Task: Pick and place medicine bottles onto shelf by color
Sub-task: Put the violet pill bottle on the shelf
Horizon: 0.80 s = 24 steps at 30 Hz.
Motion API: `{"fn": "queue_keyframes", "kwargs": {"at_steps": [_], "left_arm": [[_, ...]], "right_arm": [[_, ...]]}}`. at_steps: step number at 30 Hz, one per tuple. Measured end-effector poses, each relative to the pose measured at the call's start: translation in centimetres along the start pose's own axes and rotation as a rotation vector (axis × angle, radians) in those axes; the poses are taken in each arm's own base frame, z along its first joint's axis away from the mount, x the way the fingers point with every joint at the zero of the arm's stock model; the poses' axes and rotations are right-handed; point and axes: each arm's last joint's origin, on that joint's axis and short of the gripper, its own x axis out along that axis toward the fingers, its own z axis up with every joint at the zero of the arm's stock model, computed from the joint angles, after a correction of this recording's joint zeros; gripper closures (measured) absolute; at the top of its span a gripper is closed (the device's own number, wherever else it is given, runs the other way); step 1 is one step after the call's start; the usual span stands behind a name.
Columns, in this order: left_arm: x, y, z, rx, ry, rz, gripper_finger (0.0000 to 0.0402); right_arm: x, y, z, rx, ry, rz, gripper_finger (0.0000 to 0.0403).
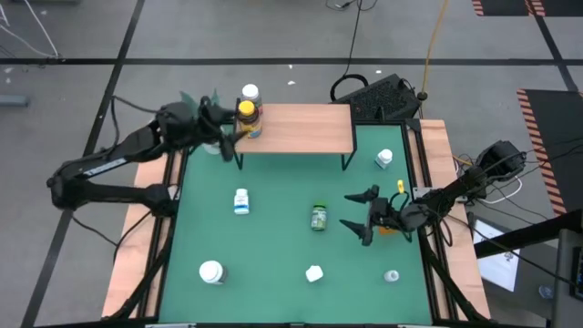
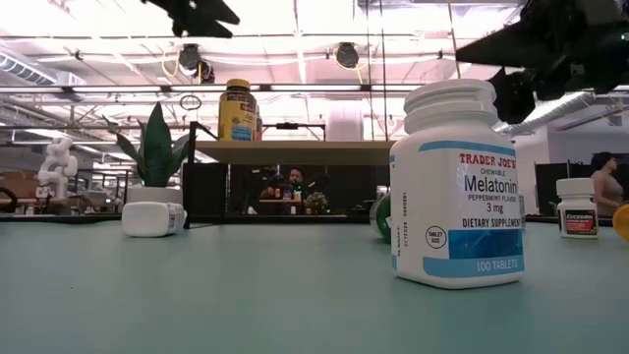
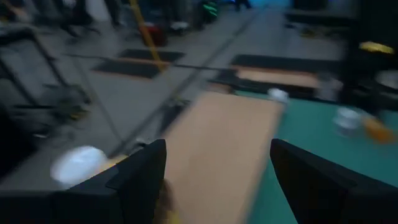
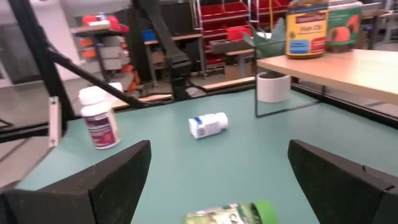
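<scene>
Shelf: the low light-wood shelf on black legs (image 1: 296, 128) carries an amber yellow-capped bottle (image 1: 247, 117) at its left end, apparently the start of a colour group.
Left gripper (image 1: 222, 135): jaws apart, empty, just beside that end.
Right gripper (image 1: 363, 217): wide open, in front of the shelf, facing the green bottle lying on its side (image 1: 319, 217), likely the next pick.

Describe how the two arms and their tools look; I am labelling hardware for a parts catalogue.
Both arms are dark, nearly black, built of slim jointed links with black cables trailing along them. The left tool and the right tool each end in two flat, dark, tapering fingers. No markings are readable.
</scene>
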Motion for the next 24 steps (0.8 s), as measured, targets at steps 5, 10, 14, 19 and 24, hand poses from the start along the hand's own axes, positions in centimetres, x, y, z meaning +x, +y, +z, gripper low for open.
{"fn": "queue_keyframes", "kwargs": {"at_steps": [5, 10, 14, 19, 24], "left_arm": [[-1.7, -2.7, -2.0, -0.014, 0.218, -0.150, 0.0110], [-2.4, -5.4, -4.0, -0.101, 0.418, -0.241, 0.0110], [-3.5, -8.2, -4.8, -0.175, 0.479, -0.343, 0.0110], [-5.7, -11.9, -5.5, -0.239, 0.519, -0.424, 0.0110], [-7.7, -16.4, -6.6, -0.285, 0.612, -0.544, 0.0110]], "right_arm": [[0.0, 0.1, 0.2, 0.010, -0.007, 0.042, 0.0028], [0.0, 0.2, 0.3, 0.028, -0.018, 0.054, 0.0028], [0.2, 0.7, 0.7, 0.038, -0.018, 0.102, 0.0028], [0.6, 1.1, 1.0, 0.020, -0.011, 0.104, 0.0028], [0.6, 1.2, 0.9, -0.015, 0.004, 0.126, 0.0028]]}}
